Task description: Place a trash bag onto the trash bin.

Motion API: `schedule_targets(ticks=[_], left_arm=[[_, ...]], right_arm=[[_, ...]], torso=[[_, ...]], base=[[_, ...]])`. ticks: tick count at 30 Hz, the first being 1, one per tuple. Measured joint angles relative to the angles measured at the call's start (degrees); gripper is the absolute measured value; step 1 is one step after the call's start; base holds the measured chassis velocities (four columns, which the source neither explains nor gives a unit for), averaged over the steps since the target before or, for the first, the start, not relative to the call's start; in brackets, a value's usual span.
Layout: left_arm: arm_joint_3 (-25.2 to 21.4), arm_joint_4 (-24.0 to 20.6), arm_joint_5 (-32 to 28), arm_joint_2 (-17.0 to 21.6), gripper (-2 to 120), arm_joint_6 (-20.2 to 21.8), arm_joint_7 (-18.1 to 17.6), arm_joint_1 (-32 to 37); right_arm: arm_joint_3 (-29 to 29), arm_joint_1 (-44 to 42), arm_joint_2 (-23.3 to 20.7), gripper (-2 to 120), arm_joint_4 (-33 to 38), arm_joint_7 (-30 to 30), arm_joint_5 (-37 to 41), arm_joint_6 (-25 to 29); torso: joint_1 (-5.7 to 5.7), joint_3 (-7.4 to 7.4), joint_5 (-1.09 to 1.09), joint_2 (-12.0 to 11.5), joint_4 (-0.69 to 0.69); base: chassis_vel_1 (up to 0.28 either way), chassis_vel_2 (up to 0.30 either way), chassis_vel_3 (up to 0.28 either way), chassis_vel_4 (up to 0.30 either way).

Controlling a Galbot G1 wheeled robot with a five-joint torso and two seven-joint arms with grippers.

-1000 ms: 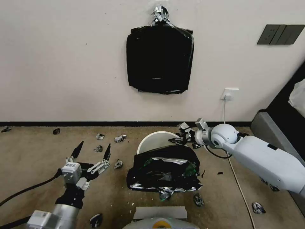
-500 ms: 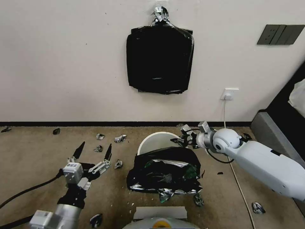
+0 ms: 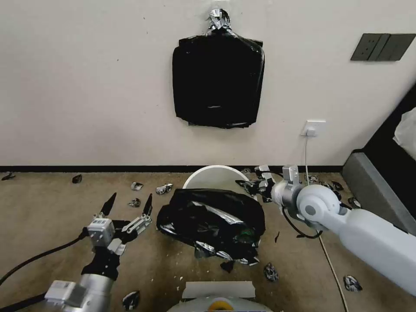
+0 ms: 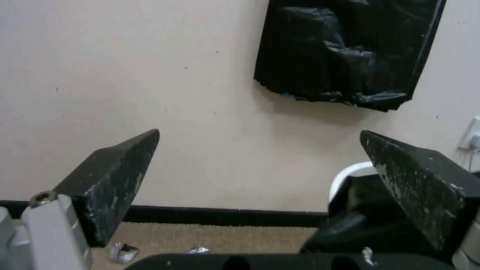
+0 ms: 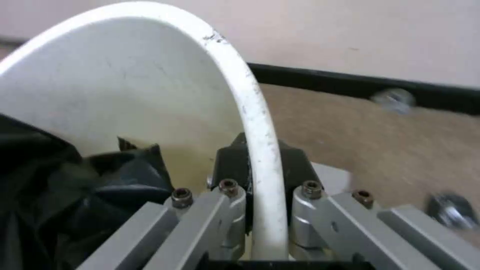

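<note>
Nearest the robot, the left gripper [image 3: 128, 206] is held idle above the carpet [image 3: 52, 216], well apart from the bin, with its dark pointed jaws spread wide and nothing between them. Compared with half a second earlier, the trash bin [image 3: 208, 177] has been tipped and swung toward the robot's left, and the trash bag [image 3: 212, 219] has gone with it, its loose mass now sagging over the near side of the rim toward the floor. This is judged to mean that the bag is only partly seated and the far half of the rim is uncovered. The bag is thin, glossy black film, heavily wrinkled, with silvery highlights; the bin is smooth, rigid, cream-white plastic with a rounded rim. Farther out, the right gripper [image 5: 260, 176] is closed on the bin's rim, one jaw inside the wall and one outside. On the wall behind, a squarish bundle of black bags [image 3: 218, 82] is hung.
</note>
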Motion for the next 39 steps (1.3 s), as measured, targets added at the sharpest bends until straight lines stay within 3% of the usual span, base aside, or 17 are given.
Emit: schedule_targets(ticks=[1, 4, 5, 7, 11, 13, 20, 29, 39], left_arm=[[0.0, 0.0, 0.0, 0.0, 100, 0.0, 0.0, 0.0], [0.0, -0.1, -0.3, -0.3, 100, 0.0, 0.0, -0.1], [0.0, -0.1, -0.3, -0.3, 100, 0.0, 0.0, -0.1], [0.0, -0.2, -0.4, -0.4, 100, 0.0, 0.0, 0.0], [-0.2, -0.3, -0.8, -0.3, 100, 0.0, -0.2, 0.0], [-0.6, -0.5, -1.4, -0.2, 100, 0.2, -0.3, -0.2], [-1.6, -0.9, -2.0, 0.1, 100, 0.4, -0.4, -0.3], [-1.8, -0.9, -2.0, 0.2, 100, 0.5, -0.7, -0.4], [-1.4, -0.9, -1.6, 0.1, 100, 0.7, -0.7, -0.4]], right_arm=[[0.0, 0.0, 0.0, 7, 0.0, 0.0, 0.0, 0.0], [6.8, -5.4, 3.2, 7, 3.6, 11.7, 3.8, -1.8], [6.8, -5.4, 3.2, 7, 3.6, 11.7, 3.8, -1.8], [10.5, -9.9, 5.9, 7, 6.4, 21.3, 5.3, -1.1], [13.0, -13.5, 8.0, 7, 8.2, 26.3, 5.8, 0.5], [14.6, -17.3, 10.7, 7, 9.6, 30.6, 5.1, 4.1], [15.5, -22.3, 16.7, 7, 11.2, 34.1, -0.5, 10.2], [14.1, -27.3, 22.7, 7, 9.0, 32.3, -9.0, 13.5], [13.9, -26.3, 23.8, 7, 4.3, 31.3, -10.0, 15.5]], torso=[[0.00, 0.00, 0.00, 0.0, 0.00], [0.00, 0.00, 0.01, 0.0, 0.00], [0.00, 0.00, 0.01, 0.0, 0.00], [0.00, 0.00, 0.01, 0.0, 0.01], [0.00, 0.00, -0.01, 0.0, 0.00], [0.00, 0.00, 0.01, 0.0, 0.00], [0.00, 0.00, 0.00, 0.0, 0.01], [0.00, 0.00, -0.01, 0.0, 0.00], [0.00, 0.00, 0.00, 0.0, 0.01]], base=[[0.000, 0.000, 0.000, 0.000], [0.000, 0.000, 0.000, 0.000], [0.000, 0.000, 0.000, 0.000], [0.000, 0.000, 0.000, 0.000], [0.000, 0.000, 0.000, 0.000], [0.000, 0.000, 0.000, 0.000], [0.000, 0.000, 0.000, 0.000], [0.000, 0.000, 0.000, 0.000], [0.000, 0.000, 0.000, 0.000]])
